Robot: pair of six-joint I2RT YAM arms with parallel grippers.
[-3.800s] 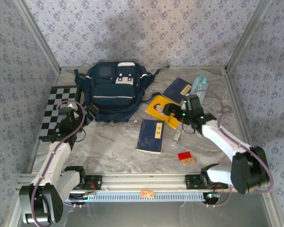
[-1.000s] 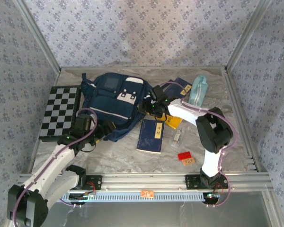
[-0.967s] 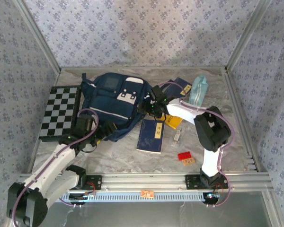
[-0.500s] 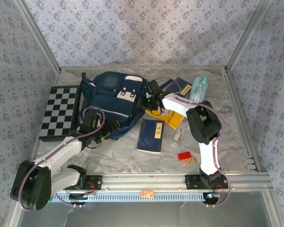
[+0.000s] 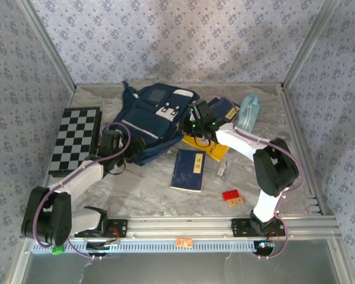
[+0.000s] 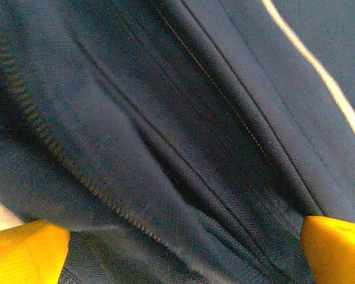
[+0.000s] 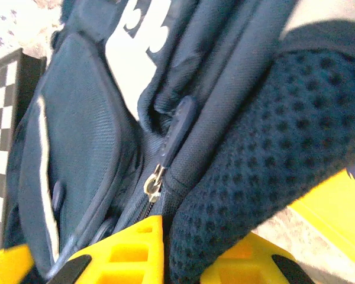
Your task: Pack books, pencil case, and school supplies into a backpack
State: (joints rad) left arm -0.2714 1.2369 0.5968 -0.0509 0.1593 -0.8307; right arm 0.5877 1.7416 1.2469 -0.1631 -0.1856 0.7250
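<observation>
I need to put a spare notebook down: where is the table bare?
Bare marble lies near the front rail, between the left arm and the near navy book, and at far right, between the pencil case and the side rail. Crowded between the backpack and the pencil case: yellow book, right arm.

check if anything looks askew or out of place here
The backpack lies rumpled and twisted diagonally, one edge pinched by the right gripper. The yellow book sits partly hidden under that arm. Nothing looks spilled or damaged.
</observation>
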